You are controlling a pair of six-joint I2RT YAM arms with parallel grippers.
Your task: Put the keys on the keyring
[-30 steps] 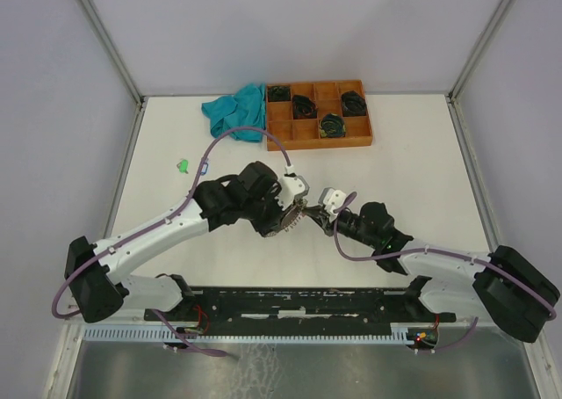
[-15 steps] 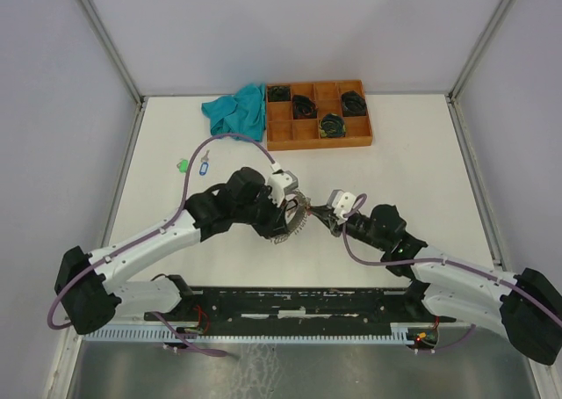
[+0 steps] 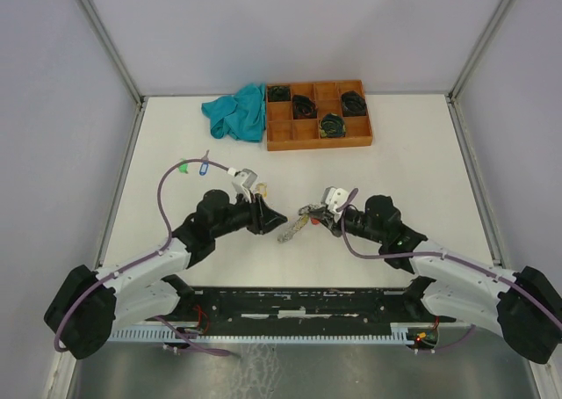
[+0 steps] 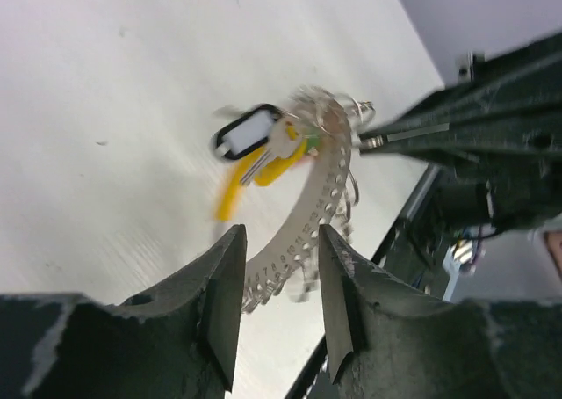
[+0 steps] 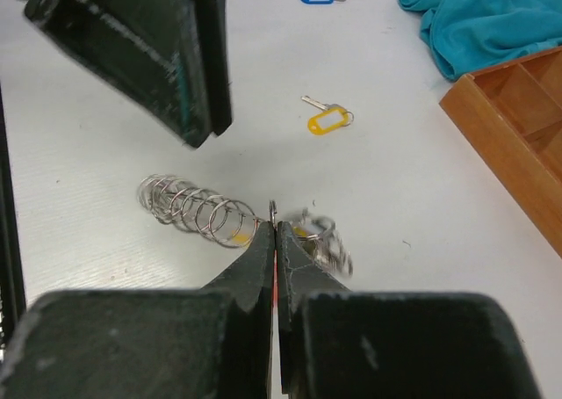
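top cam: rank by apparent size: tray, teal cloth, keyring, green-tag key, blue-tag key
1. orange-brown tray
2. teal cloth
3. keyring
4. green-tagged key and blue-tagged key: both tiny here and look alike, so not ranked.

Bright, even light; soft shadows; keys (image 4: 263, 144) blurred, probably by motion.

The orange-brown compartment tray (image 3: 316, 143) sits at the far edge of the white bench (image 3: 413, 162), with the crumpled teal cloth (image 3: 235, 112) touching its left side. The silvery metal keyring (image 3: 292, 227) is mid-bench between the two arms. The green-tagged metal key (image 3: 183, 165) and blue-tagged metal key (image 3: 204, 164) lie side by side further left.
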